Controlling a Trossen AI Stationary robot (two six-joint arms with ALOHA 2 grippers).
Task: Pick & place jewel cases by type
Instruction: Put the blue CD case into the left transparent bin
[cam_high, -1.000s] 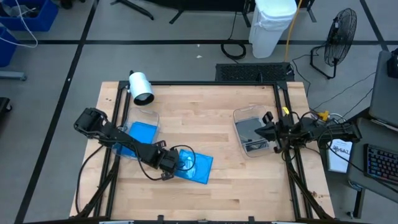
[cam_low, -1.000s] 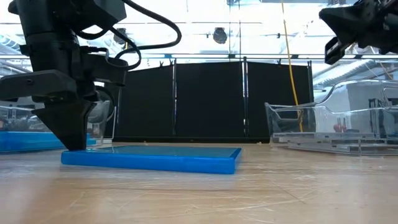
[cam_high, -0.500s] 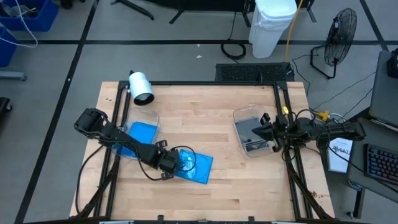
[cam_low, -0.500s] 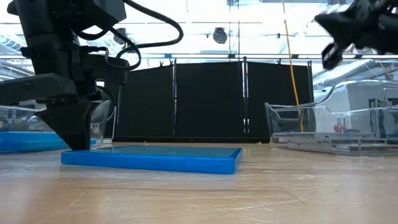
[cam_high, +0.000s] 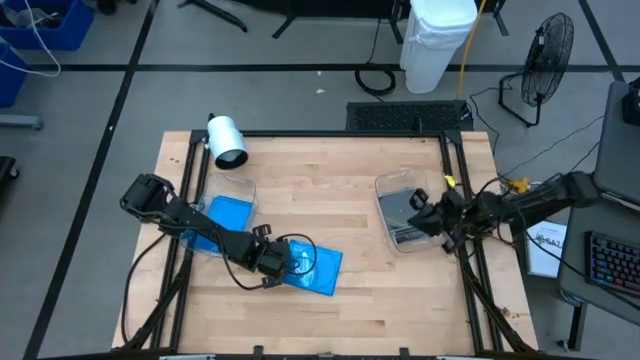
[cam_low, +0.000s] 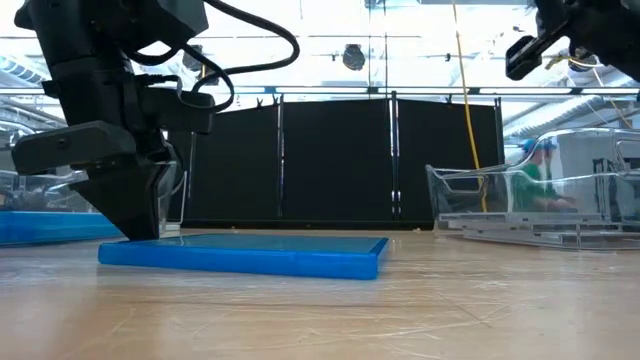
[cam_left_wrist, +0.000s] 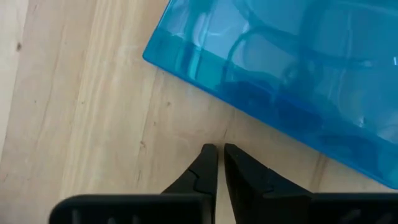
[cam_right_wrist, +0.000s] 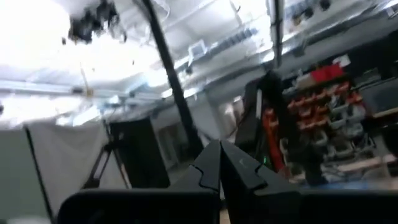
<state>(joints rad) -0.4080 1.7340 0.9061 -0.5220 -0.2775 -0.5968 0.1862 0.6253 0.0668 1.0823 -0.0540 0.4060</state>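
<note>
High view straight down; low view level at tabletop; both share blue jewel case (cam_high: 308, 265) (cam_low: 245, 254).
</note>
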